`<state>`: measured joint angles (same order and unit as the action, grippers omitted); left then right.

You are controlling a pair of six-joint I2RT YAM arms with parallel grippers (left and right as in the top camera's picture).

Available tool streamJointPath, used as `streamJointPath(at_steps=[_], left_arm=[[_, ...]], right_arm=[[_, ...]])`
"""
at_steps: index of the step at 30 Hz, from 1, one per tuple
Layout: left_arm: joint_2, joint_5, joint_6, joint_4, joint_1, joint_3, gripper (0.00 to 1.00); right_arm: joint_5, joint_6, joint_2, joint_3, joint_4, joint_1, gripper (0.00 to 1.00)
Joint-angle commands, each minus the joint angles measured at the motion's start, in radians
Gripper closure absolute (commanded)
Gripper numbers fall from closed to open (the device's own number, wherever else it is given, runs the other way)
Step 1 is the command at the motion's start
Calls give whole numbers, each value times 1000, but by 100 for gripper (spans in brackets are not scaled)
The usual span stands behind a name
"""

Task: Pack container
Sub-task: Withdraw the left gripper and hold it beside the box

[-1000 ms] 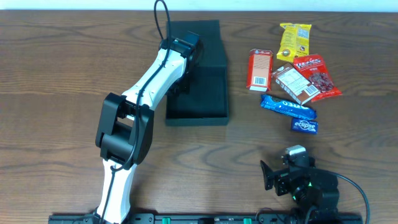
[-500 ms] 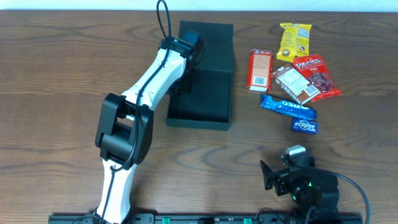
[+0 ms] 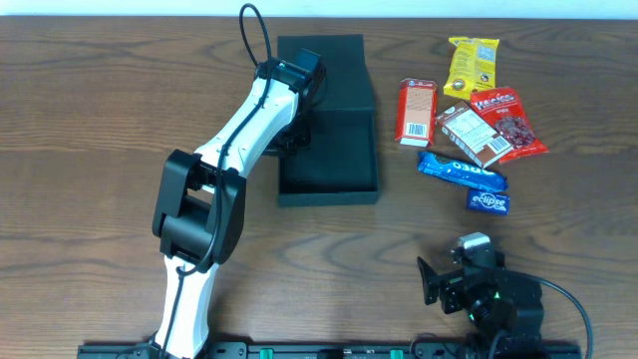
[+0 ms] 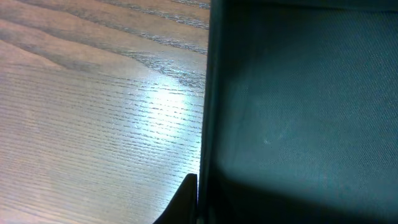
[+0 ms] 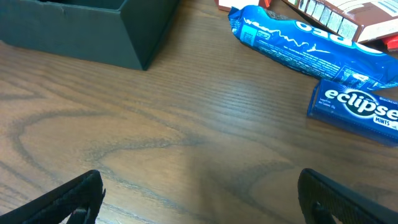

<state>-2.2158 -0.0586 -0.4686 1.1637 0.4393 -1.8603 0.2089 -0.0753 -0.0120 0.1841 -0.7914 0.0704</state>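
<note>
The container [image 3: 329, 195] is a dark teal-black shallow box, open, with its flap lid [image 3: 321, 68] laid back toward the far edge. My left gripper [image 3: 290, 138] is at the box's left wall. The left wrist view shows one fingertip [image 4: 188, 198] pressed against the outside of that wall [image 4: 208, 112]; the other finger is hidden in the dark interior [image 4: 305, 112]. My right gripper [image 5: 199, 186] is open and empty over bare wood at the near right; it also shows in the overhead view [image 3: 467, 271]. The box corner [image 5: 93, 31] is ahead of it on the left.
Snacks lie right of the box: a yellow packet [image 3: 472, 63], an orange-red box [image 3: 418, 112], a red packet [image 3: 508, 122], a brown box [image 3: 473, 135], a blue Oreo pack [image 3: 461, 172] [image 5: 305, 43] and an Eclipse mints pack [image 3: 488, 202] [image 5: 357, 109].
The container has swung on the table with my left gripper on its left wall; its near end has shifted right. The right arm and the snacks have not moved.
</note>
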Motion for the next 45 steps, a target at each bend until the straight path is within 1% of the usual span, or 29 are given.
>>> streamJointPath(at_steps=[1,3,4,5,9,14,18,21,25,27,29,31,33,35,38,41,43,45], left_arm=[[4,26,-27,3,1,4,71],[4,30,-39,7,-1,3,32],[4,37,-42,10,-2,-2,20],[4,42,-41,10,-2,-7,12],[14,32,-40,37,-2,-59,11],[49,23,-21,93,-2,-196,11],[102,23,34,104,-2,-274,11],[154,13,105,99,-2,-301,11],[246,-76,182,83,-2,-305,10],[294,-116,203,86,-3,-305,10],[357,-123,203,116,-13,-304,12],[410,-126,203,150,-27,-301,19],[482,-124,191,157,-50,-270,20],[569,-122,184,112,-77,-182,18],[716,-88,184,1,-112,37,14],[859,-74,186,-123,-112,262,10],[918,-77,208,-157,-105,348,8],[949,-79,212,-158,-105,397,8]], right_arm=[[1,15,6,-8,-2,-3,1],[1,15,6,-8,-2,-3,1],[1,15,6,-8,-2,-3,1],[1,15,6,-8,-2,-3,1],[1,15,6,-8,-2,-3,1],[1,15,6,-8,-2,-3,1],[1,15,6,-8,-2,-3,1],[1,15,6,-8,-2,-3,1],[1,15,6,-8,-2,-3,1],[1,15,6,-8,-2,-3,1],[1,15,6,-8,-2,-3,1],[1,15,6,-8,-2,-3,1],[1,15,6,-8,-2,-3,1],[1,15,6,-8,-2,-3,1],[1,15,6,-8,-2,-3,1],[1,15,6,-8,-2,-3,1],[1,15,6,-8,-2,-3,1],[1,15,6,-8,-2,-3,1]])
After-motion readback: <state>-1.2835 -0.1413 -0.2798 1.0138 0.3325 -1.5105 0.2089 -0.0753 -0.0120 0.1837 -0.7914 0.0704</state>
